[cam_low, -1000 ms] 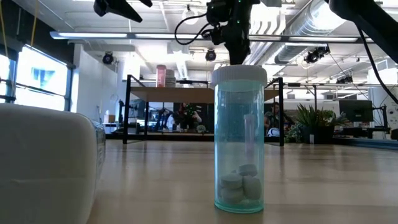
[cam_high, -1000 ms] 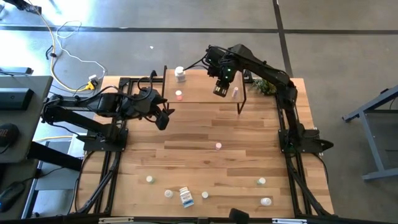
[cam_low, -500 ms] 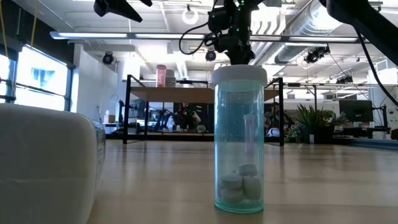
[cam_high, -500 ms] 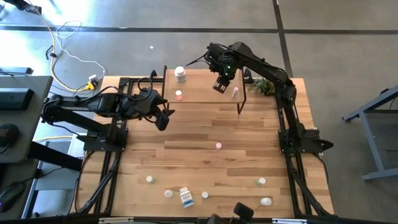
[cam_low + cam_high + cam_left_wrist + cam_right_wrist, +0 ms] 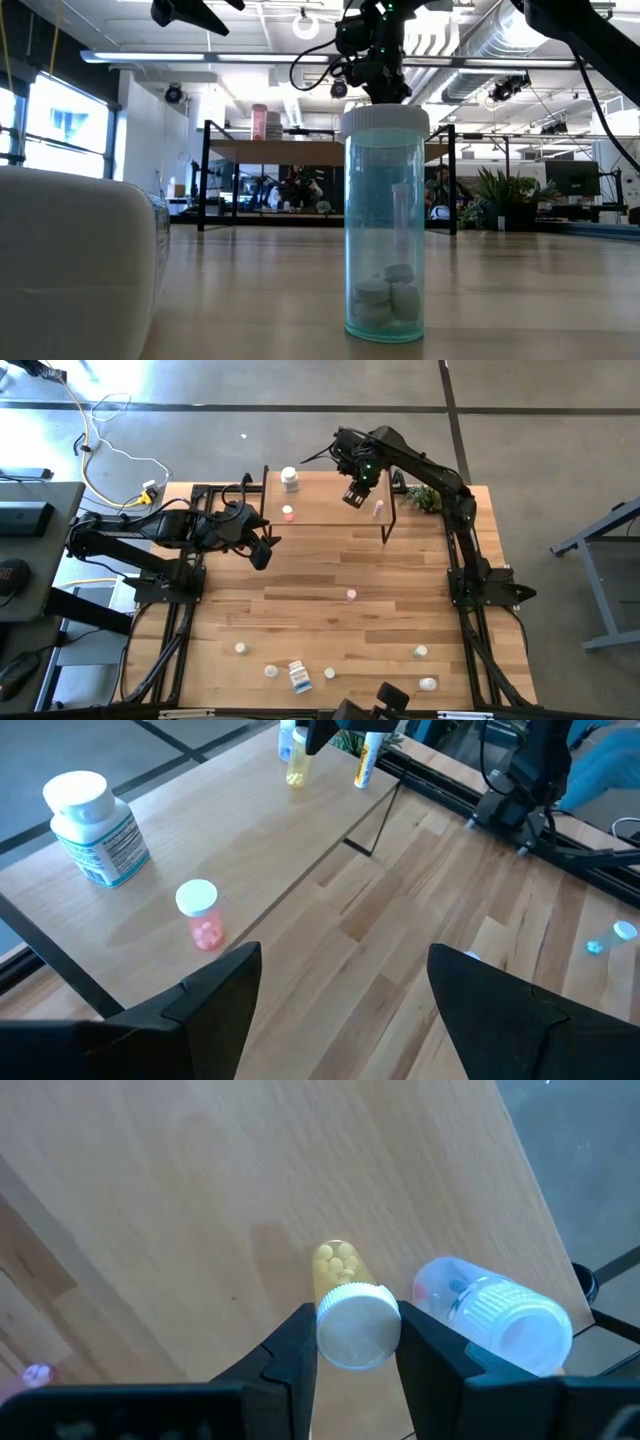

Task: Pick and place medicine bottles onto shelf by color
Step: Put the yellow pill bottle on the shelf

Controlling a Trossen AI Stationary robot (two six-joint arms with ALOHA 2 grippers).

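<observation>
text: none legible | white bottle [image 5: 92, 828] at a shelf [image 5: 250, 830] corner: teal label with dark print, too small to read | other bottles: no readable marks | signs: none

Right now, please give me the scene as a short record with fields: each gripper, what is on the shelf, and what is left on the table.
right gripper: over the shelf, shut on yellow bottle
left gripper: open, empty, beside the shelf
on shelf: large white bottle, pink bottle, narrow white bottle
on table: several small bottles near the front edge
</observation>
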